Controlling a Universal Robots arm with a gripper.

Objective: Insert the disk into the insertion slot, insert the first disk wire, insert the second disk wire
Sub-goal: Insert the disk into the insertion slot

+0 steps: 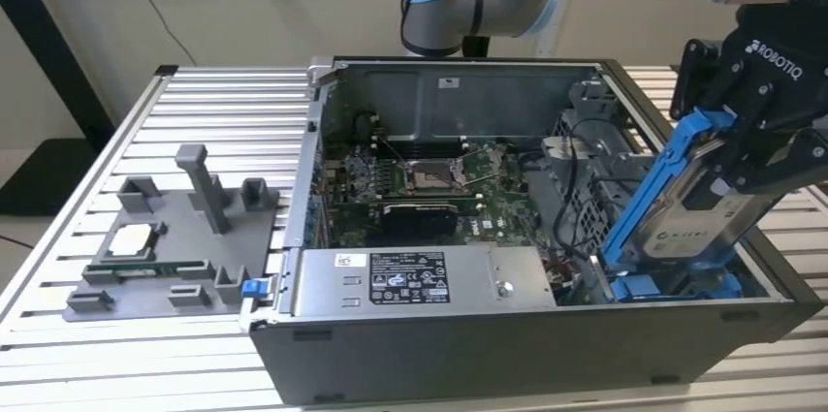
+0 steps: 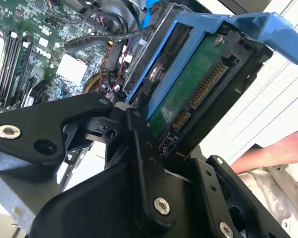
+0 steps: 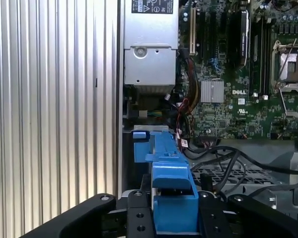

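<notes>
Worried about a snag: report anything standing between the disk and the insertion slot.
Nothing visible does. The end effector holds the disk tilted, its lower end at the insertion slot's blue rails. Black cables lie beside the slot, not across it. The slot's floor under the disk is hidden.

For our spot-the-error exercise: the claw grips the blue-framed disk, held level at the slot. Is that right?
Not level: in the exterior view the claw grips the disk steeply tilted, its lower end at the insertion slot.
</notes>
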